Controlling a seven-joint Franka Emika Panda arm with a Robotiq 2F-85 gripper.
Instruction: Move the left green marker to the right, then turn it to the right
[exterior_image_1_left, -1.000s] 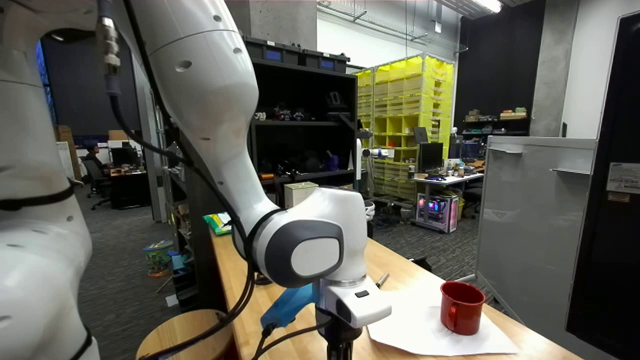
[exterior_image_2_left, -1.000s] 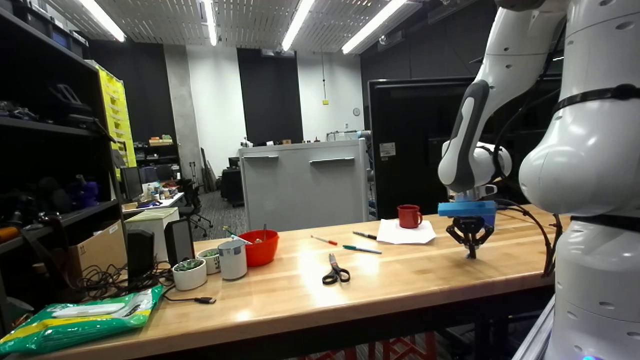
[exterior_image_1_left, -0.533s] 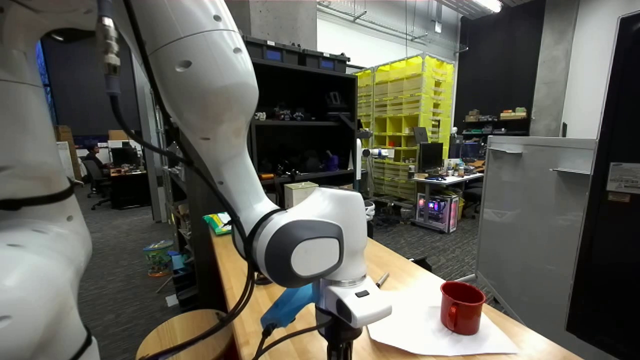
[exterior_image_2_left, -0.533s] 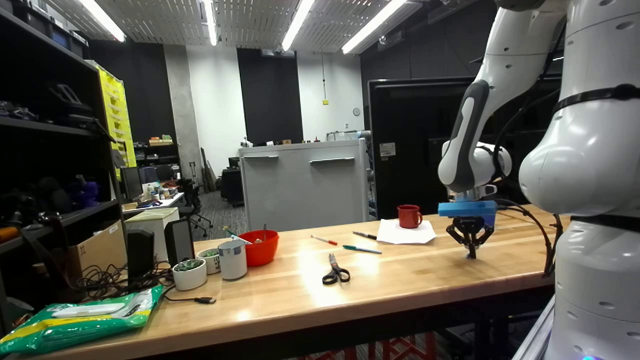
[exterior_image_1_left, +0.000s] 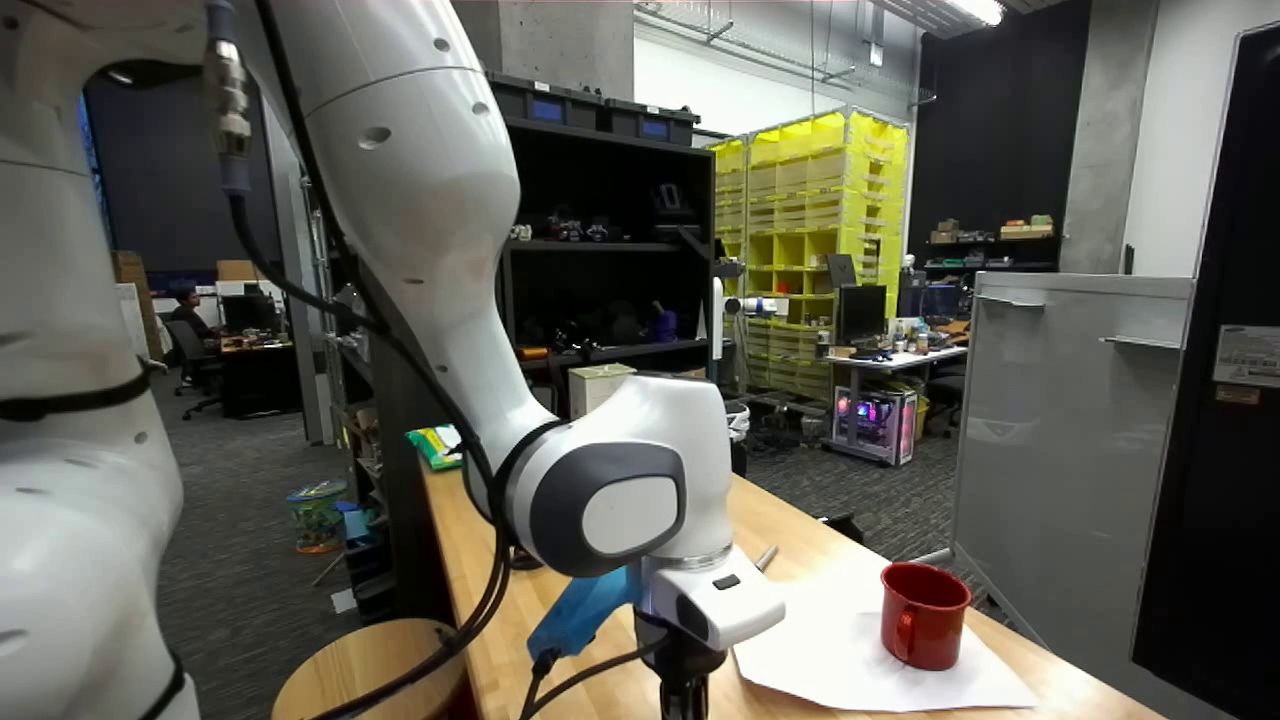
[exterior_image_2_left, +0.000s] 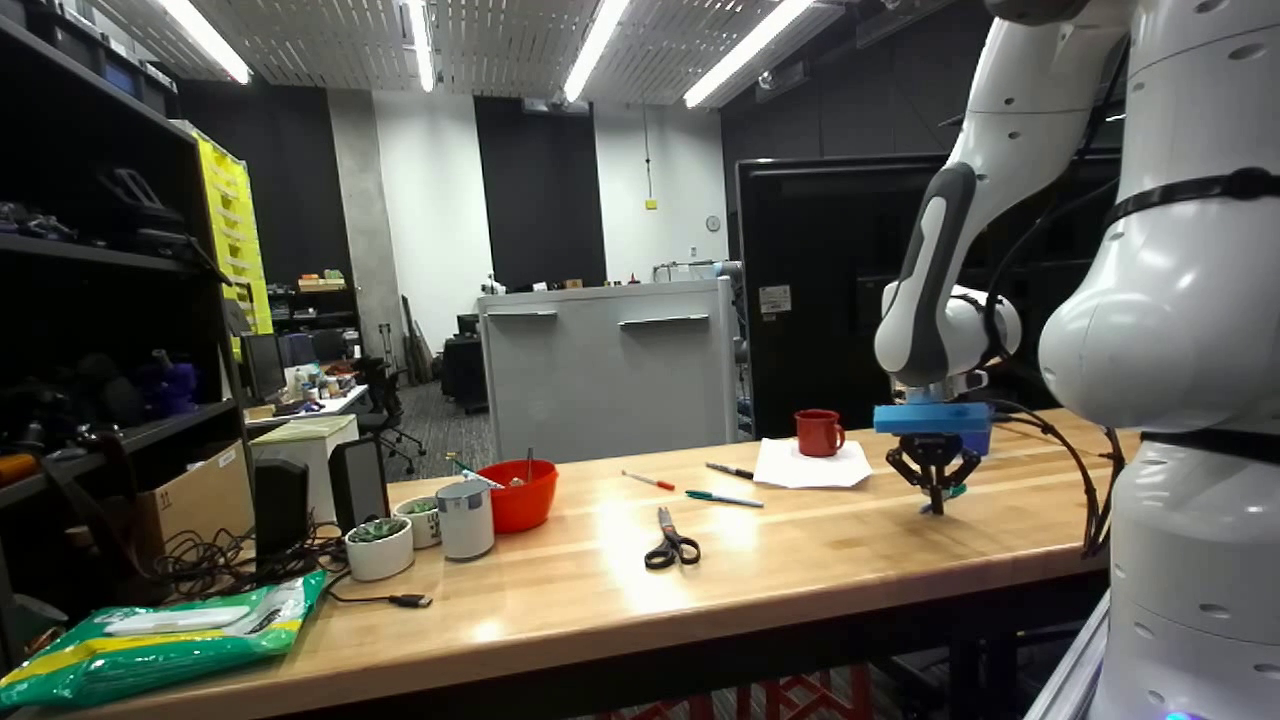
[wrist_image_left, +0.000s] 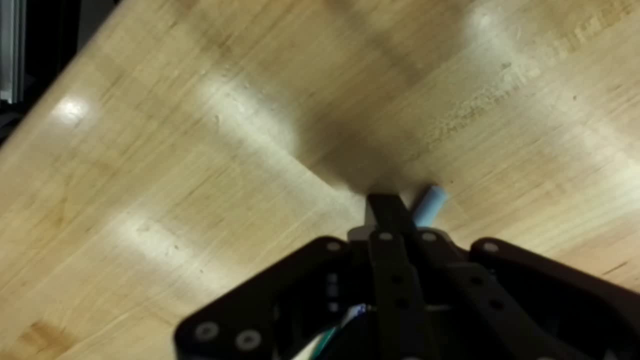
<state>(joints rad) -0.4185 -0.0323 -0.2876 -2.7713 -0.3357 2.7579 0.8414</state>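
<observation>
A green-capped marker (exterior_image_2_left: 958, 491) with a blue-grey end lies on the table at my gripper (exterior_image_2_left: 937, 512), partly hidden behind the fingers. In the wrist view its blue-grey end (wrist_image_left: 429, 206) shows just right of my fingertips (wrist_image_left: 384, 200), and a green part shows at lower left behind the linkage. My fingers are shut, tips down close to the table, beside or over the marker; contact cannot be told. In an exterior view my gripper (exterior_image_1_left: 684, 695) is cut by the lower edge and this marker is hidden. Another green marker (exterior_image_2_left: 724, 498) lies farther left on the table.
A red mug (exterior_image_2_left: 820, 433) stands on white paper (exterior_image_2_left: 785, 467); both also show in the view with the mug (exterior_image_1_left: 925, 615) nearer. A black marker (exterior_image_2_left: 730, 470), red pen (exterior_image_2_left: 648, 480), scissors (exterior_image_2_left: 671, 542), red bowl (exterior_image_2_left: 525, 497), grey can (exterior_image_2_left: 466, 520) and potted plants lie leftward.
My gripper has shifted slightly left in an exterior view, and its hand has turned a little. The marker's green cap now shows right of the fingers, its blue-grey end left of them.
</observation>
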